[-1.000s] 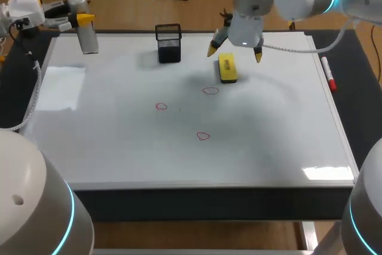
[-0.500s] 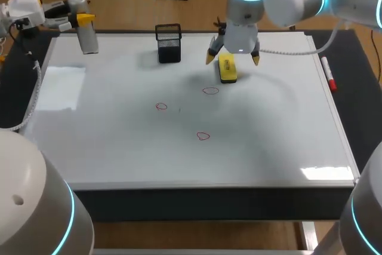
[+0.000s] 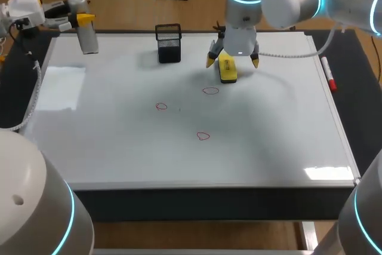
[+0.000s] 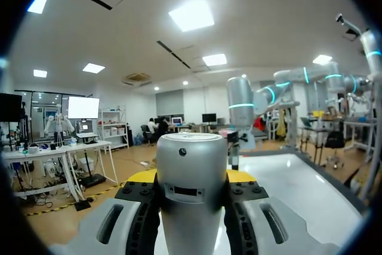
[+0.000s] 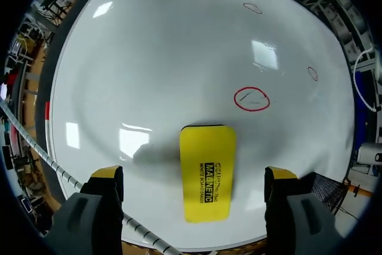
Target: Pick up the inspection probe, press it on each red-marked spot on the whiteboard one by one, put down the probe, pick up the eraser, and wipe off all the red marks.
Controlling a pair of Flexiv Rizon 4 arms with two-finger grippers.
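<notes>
So the right gripper hangs right over the flat yellow block eraser, which lies on the white whiteboard near the middle of its far edge. The fingers are spread wide, one past each long side, touching nothing.

My take for the grab: come straight down, since it's already lined up across the narrow width. Stop just short of the board, then close evenly so the eraser doesn't twist or skid. Keep it flat, because the closest red circle mark is just beside its near end, and two more sit further toward the near edge.

Meanwhile the left gripper pinches the silver-grey cylinder probe at the board's far left corner, so that one isn't let go yet.
</notes>
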